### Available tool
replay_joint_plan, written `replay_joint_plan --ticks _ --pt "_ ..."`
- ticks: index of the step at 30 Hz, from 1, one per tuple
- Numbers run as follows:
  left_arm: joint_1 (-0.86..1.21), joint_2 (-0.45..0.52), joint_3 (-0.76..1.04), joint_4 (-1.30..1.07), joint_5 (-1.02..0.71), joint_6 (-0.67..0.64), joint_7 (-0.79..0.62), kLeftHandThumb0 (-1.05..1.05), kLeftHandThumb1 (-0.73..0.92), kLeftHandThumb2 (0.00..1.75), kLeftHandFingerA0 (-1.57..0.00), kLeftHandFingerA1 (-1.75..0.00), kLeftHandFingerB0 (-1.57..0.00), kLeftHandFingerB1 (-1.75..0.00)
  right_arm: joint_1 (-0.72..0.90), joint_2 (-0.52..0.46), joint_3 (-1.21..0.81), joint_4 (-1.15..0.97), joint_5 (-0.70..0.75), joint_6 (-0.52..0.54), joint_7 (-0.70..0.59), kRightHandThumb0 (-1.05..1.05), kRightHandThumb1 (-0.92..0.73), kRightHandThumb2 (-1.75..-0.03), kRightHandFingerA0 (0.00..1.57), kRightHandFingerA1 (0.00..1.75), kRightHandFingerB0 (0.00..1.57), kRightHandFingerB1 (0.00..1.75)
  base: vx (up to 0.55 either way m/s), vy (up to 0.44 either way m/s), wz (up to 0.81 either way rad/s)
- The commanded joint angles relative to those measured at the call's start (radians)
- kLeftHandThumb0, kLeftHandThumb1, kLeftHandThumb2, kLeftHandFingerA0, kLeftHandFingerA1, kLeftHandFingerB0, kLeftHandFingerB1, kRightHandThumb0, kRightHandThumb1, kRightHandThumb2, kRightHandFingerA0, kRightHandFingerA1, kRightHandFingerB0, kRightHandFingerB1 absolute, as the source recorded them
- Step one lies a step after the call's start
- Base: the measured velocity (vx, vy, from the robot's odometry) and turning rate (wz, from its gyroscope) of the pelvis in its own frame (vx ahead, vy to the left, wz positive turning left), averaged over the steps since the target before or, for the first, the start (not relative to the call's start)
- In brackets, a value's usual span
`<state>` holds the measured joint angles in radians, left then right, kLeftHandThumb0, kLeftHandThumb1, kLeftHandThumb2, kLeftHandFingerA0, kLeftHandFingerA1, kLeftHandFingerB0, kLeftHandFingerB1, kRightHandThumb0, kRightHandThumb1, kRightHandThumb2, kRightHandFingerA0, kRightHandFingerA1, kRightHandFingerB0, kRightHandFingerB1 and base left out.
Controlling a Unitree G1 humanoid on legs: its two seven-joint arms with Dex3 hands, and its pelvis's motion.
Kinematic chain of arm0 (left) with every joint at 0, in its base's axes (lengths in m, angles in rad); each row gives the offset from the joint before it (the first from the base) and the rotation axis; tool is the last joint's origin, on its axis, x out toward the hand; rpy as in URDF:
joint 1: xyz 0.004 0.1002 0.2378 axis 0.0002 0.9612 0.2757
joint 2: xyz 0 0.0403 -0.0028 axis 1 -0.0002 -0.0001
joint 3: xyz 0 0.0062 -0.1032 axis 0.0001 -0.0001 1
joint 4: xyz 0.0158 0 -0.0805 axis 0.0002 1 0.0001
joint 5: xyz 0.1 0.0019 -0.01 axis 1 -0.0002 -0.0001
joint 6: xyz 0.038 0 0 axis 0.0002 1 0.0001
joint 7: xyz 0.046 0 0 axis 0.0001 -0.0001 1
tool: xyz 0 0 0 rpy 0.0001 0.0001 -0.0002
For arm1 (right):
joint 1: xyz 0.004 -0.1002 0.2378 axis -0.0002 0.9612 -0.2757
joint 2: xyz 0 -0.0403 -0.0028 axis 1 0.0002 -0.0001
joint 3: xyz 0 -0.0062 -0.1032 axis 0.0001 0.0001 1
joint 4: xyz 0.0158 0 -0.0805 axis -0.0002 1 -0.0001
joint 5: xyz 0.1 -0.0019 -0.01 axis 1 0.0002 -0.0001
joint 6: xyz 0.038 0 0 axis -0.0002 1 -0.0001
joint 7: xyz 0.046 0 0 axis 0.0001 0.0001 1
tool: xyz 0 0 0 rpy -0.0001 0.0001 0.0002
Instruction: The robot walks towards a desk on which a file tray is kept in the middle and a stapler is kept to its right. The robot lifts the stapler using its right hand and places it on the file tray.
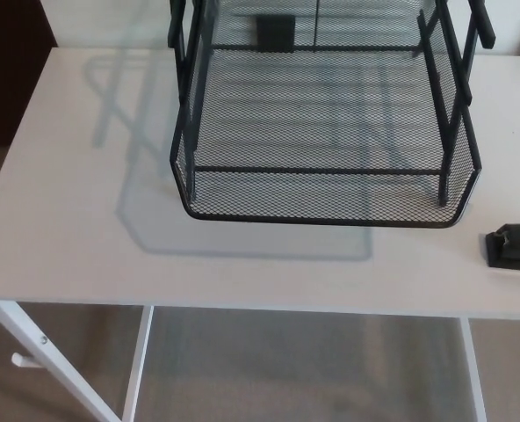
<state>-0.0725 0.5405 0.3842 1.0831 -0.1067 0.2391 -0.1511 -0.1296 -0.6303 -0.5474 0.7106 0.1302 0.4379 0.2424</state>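
From the head we look straight down on the white desk point(67, 246), where the black mesh tray point(330, 200) sits in the middle, its front rim curving toward us and its grey shadow point(155, 224) spilling out to the left. The stapler point(515, 246), black, lies flat on the desk just off the tray's front right corner, near it but apart, and is cut by the picture's right edge. Neither hand shows here, so we cannot tell how either stands; below the desk's front edge a white leg point(32, 343) slants down.
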Motion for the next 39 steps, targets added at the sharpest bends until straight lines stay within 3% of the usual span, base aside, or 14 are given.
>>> replay_joint_plan --ticks 1,3,5,7,8,9,11,15,23,24,30,35,37,39 --pt "-0.044 0.050 0.044 0.019 -0.041 -0.079 -0.014 -0.68 0.72 1.07 -0.25 -0.62 -0.03 -0.41 -0.255 -0.143 -0.103 0.105 0.056 0.050 -0.154 -0.83 -0.42 -0.79 0.00 0.30 0.00 0.09 0.00 0.000 0.00" --pt "-0.042 0.035 0.043 0.021 -0.041 -0.090 -0.033 -0.69 0.71 1.07 -0.25 -0.63 -0.03 -0.44 -0.340 -0.221 0.059 0.127 -0.090 -0.033 -0.116 -0.89 -0.39 -0.80 0.00 0.58 0.00 0.35 0.00 0.000 0.00" --pt "-0.041 0.028 0.036 0.022 -0.033 -0.096 -0.034 -0.67 0.91 0.68 -0.28 -0.58 -0.08 -0.33 -0.382 -0.220 0.091 0.077 -0.100 -0.018 -0.130 -1.05 -0.48 -0.61 0.19 1.53 0.00 0.95 0.00 0.000 0.00" --pt "-0.055 0.015 0.031 0.045 -0.028 -0.110 -0.027 -0.68 0.72 1.06 -0.25 -0.62 -0.02 -0.43 -0.432 -0.181 0.111 -0.027 -0.093 -0.034 -0.159 -1.05 -0.46 -0.60 0.31 1.67 0.00 1.53 0.00 0.000 0.00" --pt "-0.056 0.015 0.031 0.047 -0.028 -0.111 -0.028 -0.68 0.72 1.06 -0.25 -0.62 -0.02 -0.43 -0.435 -0.183 0.114 -0.024 -0.092 -0.033 -0.161 -1.05 -0.46 -0.60 0.31 1.67 0.00 1.53 0.00 0.000 0.00" --pt "-0.049 0.009 0.023 0.046 -0.024 -0.137 -0.042 -0.69 0.91 0.69 -0.24 -0.63 -0.06 -0.36 -0.428 -0.185 0.180 -0.205 -0.128 0.090 -0.147 -0.58 -0.32 -0.96 0.08 0.70 0.00 0.65 0.00 0.000 0.00" --pt "-0.055 0.010 0.027 0.037 -0.032 -0.128 -0.045 -0.71 0.72 1.06 -0.23 -0.63 -0.03 -0.43 -0.412 -0.184 0.189 -0.273 -0.121 0.092 -0.126 -0.68 -0.64 -0.53 0.12 1.05 0.00 0.47 0.00 0.000 0.00" --pt "-0.054 0.011 0.012 0.018 -0.019 -0.103 -0.023 -0.69 0.72 1.07 -0.28 -0.65 -0.02 -0.43 -0.309 -0.254 0.291 -0.434 -0.148 0.016 0.032 -0.52 -0.56 -0.78 0.03 0.37 0.01 0.14 0.00 0.000 0.00" --pt "-0.055 0.015 0.014 0.034 -0.017 -0.103 -0.015 -0.67 0.91 0.69 -0.22 -0.56 -0.09 -0.33 -0.104 -0.333 0.423 -0.528 -0.100 -0.218 0.363 -0.79 -0.44 -0.77 0.00 0.08 0.00 0.01 0.00 0.000 0.00" --pt "-0.054 0.015 0.013 0.030 -0.018 -0.102 -0.014 -0.69 0.72 1.06 -0.22 -0.62 -0.03 -0.42 -0.104 -0.333 0.435 -0.534 -0.100 -0.215 0.371 -0.75 -0.41 -0.75 0.00 0.07 0.00 0.01 0.00 0.000 0.00" --pt "-0.045 0.016 0.005 0.019 -0.016 -0.107 -0.042 -0.69 0.92 0.69 -0.23 -0.61 -0.06 -0.34 -0.142 -0.309 0.586 -0.522 -0.157 -0.210 0.413 -0.68 -0.42 -0.79 0.00 0.07 0.03 0.08 0.00 0.000 0.00" --pt "-0.054 0.016 -0.003 -0.007 -0.008 -0.080 -0.016 -0.70 0.72 1.06 -0.23 -0.63 -0.03 -0.44 -0.208 -0.304 0.723 -0.476 -0.246 -0.227 0.421 -0.72 -0.43 -0.78 0.00 0.00 0.02 0.05 0.00 0.000 0.00" --pt "-0.064 0.012 0.001 0.006 -0.012 -0.082 -0.006 -0.68 0.91 0.67 -0.29 -0.62 -0.09 -0.35 -0.229 -0.297 0.789 -0.480 -0.290 -0.219 0.417 -0.68 -0.42 -0.76 0.00 0.00 0.06 0.11 0.00 0.000 0.00" --pt "-0.070 0.010 -0.004 0.015 -0.008 -0.087 -0.002 -0.69 0.72 1.07 -0.27 -0.64 -0.03 -0.42 -0.238 -0.298 0.816 -0.470 -0.302 -0.229 0.410 -0.68 -0.42 -0.76 0.00 0.00 0.07 0.10 0.00 0.000 0.00"
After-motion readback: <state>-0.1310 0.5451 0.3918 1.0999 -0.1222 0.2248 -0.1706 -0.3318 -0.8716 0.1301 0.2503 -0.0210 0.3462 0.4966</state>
